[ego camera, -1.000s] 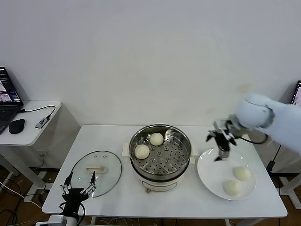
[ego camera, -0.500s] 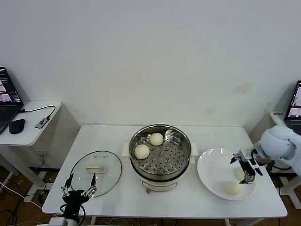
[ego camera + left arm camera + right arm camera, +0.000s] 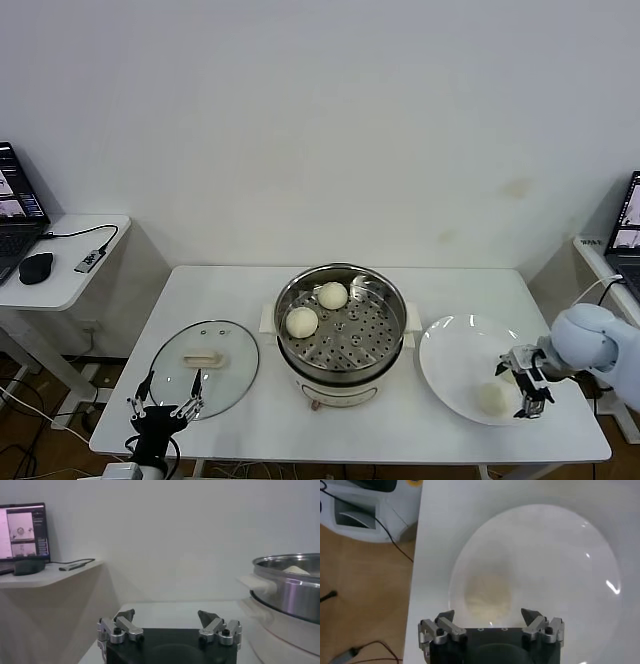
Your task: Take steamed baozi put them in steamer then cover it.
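Observation:
The steel steamer (image 3: 377, 345) stands mid-table with two baozi (image 3: 301, 321) (image 3: 332, 295) on its perforated tray. Its wall (image 3: 290, 587) also fills one side of the left wrist view. On the white plate (image 3: 455, 365) at the right lie two more baozi (image 3: 492, 398). My right gripper (image 3: 530, 385) hovers low over the plate's right side, open. In the right wrist view a baozi (image 3: 487, 596) lies on the plate (image 3: 545, 560) just beyond the right gripper (image 3: 488, 617), between the lines of its spread fingers. My left gripper (image 3: 165, 395) rests open at the table's front left corner.
The glass lid (image 3: 228, 372) with its cream handle lies flat on the table left of the steamer, just behind my left gripper. A side table (image 3: 75, 265) with a laptop and mouse stands further left. The table's right edge runs close to the plate.
My right gripper has swung from above the plate's inner edge near the steamer outward to the right and down, ending low over the plate's right side. The left arm has not moved.

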Robot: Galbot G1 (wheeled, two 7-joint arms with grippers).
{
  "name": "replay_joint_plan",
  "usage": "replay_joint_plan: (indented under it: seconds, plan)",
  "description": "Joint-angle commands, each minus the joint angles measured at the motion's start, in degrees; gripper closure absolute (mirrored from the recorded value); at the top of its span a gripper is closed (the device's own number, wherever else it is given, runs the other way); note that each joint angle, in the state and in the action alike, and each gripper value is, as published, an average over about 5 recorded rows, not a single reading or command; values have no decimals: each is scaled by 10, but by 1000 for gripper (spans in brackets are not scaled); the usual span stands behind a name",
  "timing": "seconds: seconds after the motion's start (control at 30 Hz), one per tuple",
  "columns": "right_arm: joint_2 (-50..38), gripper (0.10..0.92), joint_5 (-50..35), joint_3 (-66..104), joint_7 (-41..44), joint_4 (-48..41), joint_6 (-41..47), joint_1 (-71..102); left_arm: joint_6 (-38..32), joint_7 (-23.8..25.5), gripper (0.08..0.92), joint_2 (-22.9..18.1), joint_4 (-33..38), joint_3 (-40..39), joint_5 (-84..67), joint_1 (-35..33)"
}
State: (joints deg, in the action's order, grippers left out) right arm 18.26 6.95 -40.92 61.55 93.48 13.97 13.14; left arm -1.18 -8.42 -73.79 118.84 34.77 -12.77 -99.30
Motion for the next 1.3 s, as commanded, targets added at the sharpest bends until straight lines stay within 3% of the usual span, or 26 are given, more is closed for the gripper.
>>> replay_joint_plan:
  seconds: [0.03,0.23,0.97,1.3]
  plan:
    - [18,203,13,50,-7,-18,-1,66,0,0,177,0,0,0,0,0]
    - [29,215,16,51,-9,-25,9,69,0,0,177,0,-1,0,0,2]
    - [48,421,28,59,-11,-47,16,70,0,-1,177,-3,-1,-1,1,3]
    - [19,438,-17,22,5,-18,16,-31,1,-1,177,-1,3,-3,0,6]
